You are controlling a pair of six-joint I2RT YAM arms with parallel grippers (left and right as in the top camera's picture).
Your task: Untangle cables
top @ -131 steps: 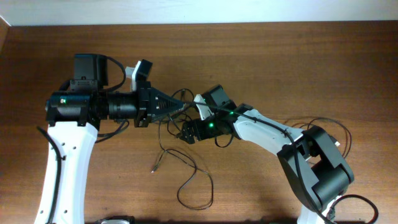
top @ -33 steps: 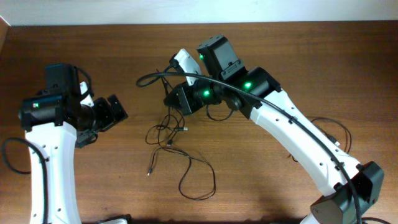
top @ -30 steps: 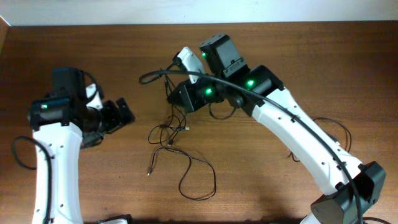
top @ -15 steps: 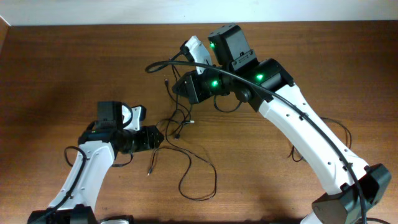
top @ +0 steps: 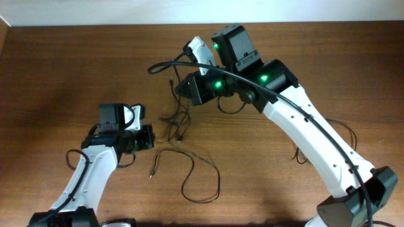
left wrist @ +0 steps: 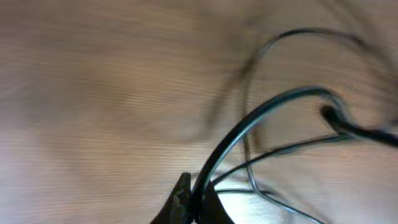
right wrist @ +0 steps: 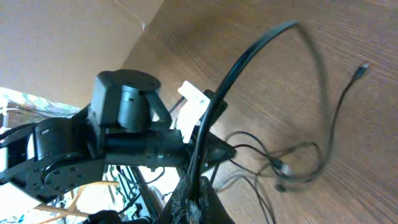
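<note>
Gripping the cables (top: 177,127) with both arms over a wooden table (top: 57,69).
The right gripper (top: 179,89) is clamped on raised strands; the left gripper (top: 152,137) is pinched closed on one, low.

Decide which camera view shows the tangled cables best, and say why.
The overhead view: the cables show whole, from the knot to the loose loop. The left wrist view is blurred, catching few strands; the right wrist view shows some strands and one plug end.
</note>
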